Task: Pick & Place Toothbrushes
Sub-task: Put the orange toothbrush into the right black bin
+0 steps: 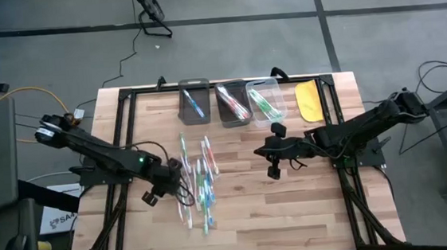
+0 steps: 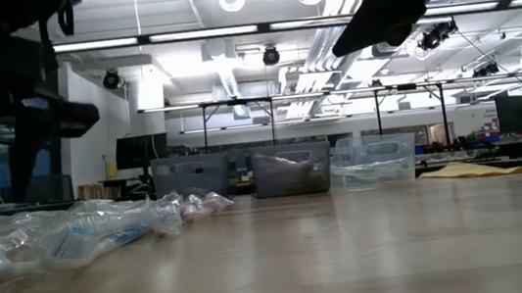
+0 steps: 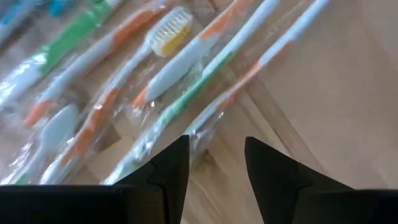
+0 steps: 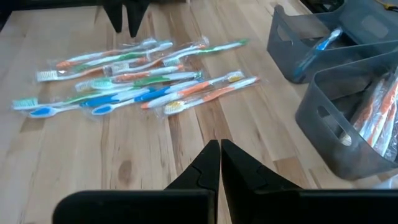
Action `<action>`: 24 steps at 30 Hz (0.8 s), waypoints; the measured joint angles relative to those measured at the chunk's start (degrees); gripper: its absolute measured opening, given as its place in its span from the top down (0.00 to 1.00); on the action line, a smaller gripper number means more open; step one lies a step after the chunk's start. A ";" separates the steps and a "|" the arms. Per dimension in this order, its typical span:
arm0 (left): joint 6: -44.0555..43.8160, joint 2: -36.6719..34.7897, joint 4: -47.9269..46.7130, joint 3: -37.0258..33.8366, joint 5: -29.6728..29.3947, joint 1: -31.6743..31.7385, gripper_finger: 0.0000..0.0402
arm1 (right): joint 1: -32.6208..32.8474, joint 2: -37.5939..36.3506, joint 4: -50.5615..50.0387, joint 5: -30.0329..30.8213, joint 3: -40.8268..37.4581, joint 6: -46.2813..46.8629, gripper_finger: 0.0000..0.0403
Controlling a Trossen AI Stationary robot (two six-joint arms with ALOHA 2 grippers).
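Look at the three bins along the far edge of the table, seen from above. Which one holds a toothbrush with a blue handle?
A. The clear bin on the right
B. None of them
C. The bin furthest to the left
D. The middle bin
C: in the high view the leftmost bin holds a single blue toothbrush, while the middle bin shows orange-red handles and the clear bin green ones.

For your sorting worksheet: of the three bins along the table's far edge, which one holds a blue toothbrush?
The dark bin at the left end of the row, seen from above. It holds one blue toothbrush; the middle bin holds orange-red ones and the clear bin green ones.
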 joint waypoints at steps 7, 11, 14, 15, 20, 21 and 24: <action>3.18 6.41 1.86 0.00 -0.51 0.06 0.63 | 0.00 0.00 0.15 -0.46 0.00 0.00 0.98; 2.88 6.70 1.67 0.07 -0.33 0.06 0.63 | -0.02 0.02 0.03 -0.46 0.00 0.02 0.98; 2.24 6.01 0.33 0.04 0.14 -0.13 0.63 | -0.02 0.04 -0.18 -0.48 0.00 0.00 0.98; 1.53 5.78 0.37 0.04 0.10 -0.36 0.63 | -0.02 0.04 -0.18 -0.48 0.00 0.00 0.98; 1.34 5.59 0.21 0.36 -0.62 -1.76 0.59 | -0.02 0.04 -0.18 -0.48 0.00 0.13 0.98; 1.38 5.59 0.22 0.62 -1.45 -2.18 0.57 | -0.02 0.04 -0.17 -0.48 0.00 0.15 0.98; 2.37 5.59 0.86 0.94 -4.66 -3.22 0.50 | -0.02 0.04 -0.11 -0.48 0.00 0.13 0.98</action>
